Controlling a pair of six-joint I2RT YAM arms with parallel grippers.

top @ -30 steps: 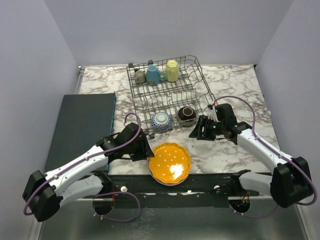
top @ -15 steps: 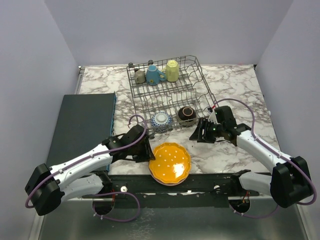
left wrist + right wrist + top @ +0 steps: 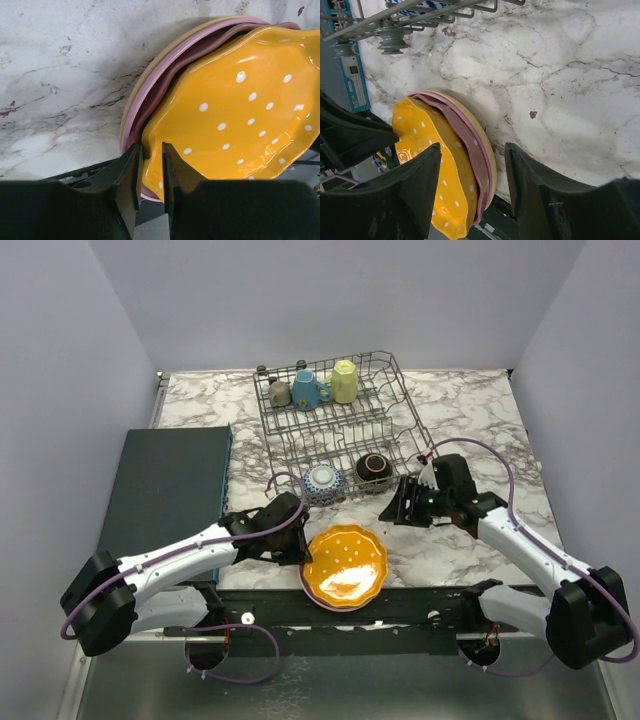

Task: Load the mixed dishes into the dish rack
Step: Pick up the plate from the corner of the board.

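A stack of plates sits at the table's near edge. The top one is a scalloped orange white-dotted plate [image 3: 345, 563]. My left gripper [image 3: 297, 548] is shut on its left rim [image 3: 150, 150], with the pink plates [image 3: 150, 90] below. My right gripper [image 3: 395, 508] is open and empty, above the marble to the right of the stack, with the plates [image 3: 470, 145] between its fingers in its wrist view. The grey wire dish rack [image 3: 340, 430] holds three mugs [image 3: 310, 388] at the back and two bowls [image 3: 350, 475] at the front.
A dark flat mat [image 3: 165, 490] lies left of the rack. A black rail [image 3: 400, 608] runs along the table's near edge, just below the plate stack. The rack's front corner and wheels [image 3: 390, 37] show in the right wrist view.
My left gripper moved right onto the orange plate's rim and closed on it, shifting the plate slightly right. My right arm drew back a little.
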